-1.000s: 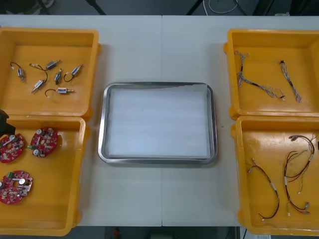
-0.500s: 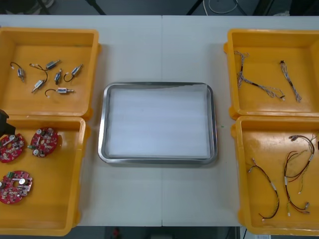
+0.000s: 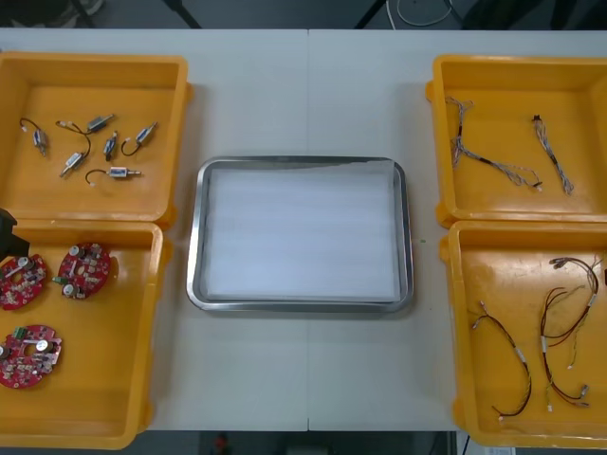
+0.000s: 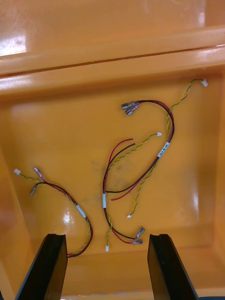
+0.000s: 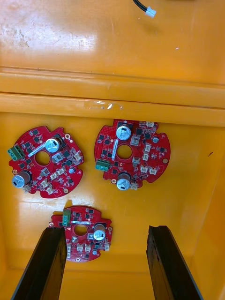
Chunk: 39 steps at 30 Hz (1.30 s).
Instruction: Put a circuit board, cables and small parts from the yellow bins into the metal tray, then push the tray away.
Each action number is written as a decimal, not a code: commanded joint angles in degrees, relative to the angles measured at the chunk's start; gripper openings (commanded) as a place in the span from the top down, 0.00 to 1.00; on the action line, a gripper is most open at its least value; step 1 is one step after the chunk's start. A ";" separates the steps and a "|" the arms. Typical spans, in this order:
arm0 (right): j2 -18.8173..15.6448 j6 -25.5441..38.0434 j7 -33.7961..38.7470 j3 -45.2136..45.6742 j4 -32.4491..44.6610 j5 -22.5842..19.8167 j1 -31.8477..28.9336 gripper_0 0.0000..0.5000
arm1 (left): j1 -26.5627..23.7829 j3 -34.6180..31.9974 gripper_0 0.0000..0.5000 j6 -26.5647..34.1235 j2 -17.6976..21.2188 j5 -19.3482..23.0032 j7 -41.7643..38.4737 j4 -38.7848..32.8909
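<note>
Front view: the metal tray (image 3: 195,237), white inside, lies at the middle of the table, its long side running left to right. Three round red circuit boards (image 3: 85,269) lie in the near left yellow bin (image 3: 104,379). The red and yellow cables (image 3: 520,354) lie in the near right yellow bin (image 3: 493,275), stretched mostly near to far.

Right wrist view: the right gripper (image 4: 107,238) is wide open and holds nothing. The cables lie beyond its fingertips, and one cable end is between them.

Left wrist view: the left gripper (image 5: 107,229) is spread wide and empty. The nearest board (image 5: 84,232) lies between its fingers, closer to one. The other two boards lie side by side beyond.
</note>
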<state>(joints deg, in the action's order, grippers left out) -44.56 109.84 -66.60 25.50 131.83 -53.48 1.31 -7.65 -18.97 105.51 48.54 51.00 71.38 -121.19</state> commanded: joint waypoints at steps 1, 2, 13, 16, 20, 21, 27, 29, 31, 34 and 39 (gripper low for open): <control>-2.28 0.16 -3.45 0.17 0.71 -0.40 1.06 0.01 | 1.05 -1.60 0.00 -0.48 2.53 0.42 4.56 -1.59; -2.28 0.16 -3.45 0.17 0.71 -0.40 1.06 0.01 | 1.05 -1.60 0.00 -0.48 2.53 0.42 4.56 -1.59; -2.28 0.16 -3.45 0.17 0.71 -0.40 1.06 0.01 | 1.05 -1.60 0.00 -0.48 2.53 0.42 4.56 -1.59; -2.28 0.16 -3.45 0.17 0.71 -0.40 1.06 0.01 | 1.05 -1.60 0.00 -0.48 2.53 0.42 4.56 -1.59; -2.28 0.16 -3.45 0.17 0.71 -0.40 1.06 0.00 | 1.05 -1.60 0.00 -0.48 2.53 0.42 4.56 -1.59; -2.28 0.16 -3.45 0.17 0.71 -0.40 1.06 0.01 | 1.05 -1.60 0.00 -0.48 2.53 0.42 4.56 -1.59; -2.28 0.16 -3.45 0.17 0.71 -0.40 1.06 0.01 | 1.84 -0.54 0.00 -0.04 1.56 0.68 4.56 -0.45; -2.28 0.16 -3.45 0.17 0.71 -0.40 1.06 0.01 | 1.32 -0.63 0.00 0.40 1.91 0.86 4.65 -0.36; -2.20 0.16 -3.36 0.52 0.88 -0.31 2.56 0.00 | 0.70 -0.90 0.00 1.28 2.00 1.04 4.74 -0.36; -1.85 0.16 -3.97 1.66 1.06 -0.58 3.70 0.01 | 0.44 -2.30 0.00 2.15 2.26 2.00 5.09 -0.36; -0.70 0.16 -3.53 2.63 0.97 0.74 3.00 0.01 | 0.79 -3.44 0.00 1.63 3.49 2.71 5.79 -0.19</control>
<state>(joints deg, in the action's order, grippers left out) -44.56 109.84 -66.60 25.86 131.83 -53.47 3.58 -7.12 -20.02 107.04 48.58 53.02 71.38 -121.14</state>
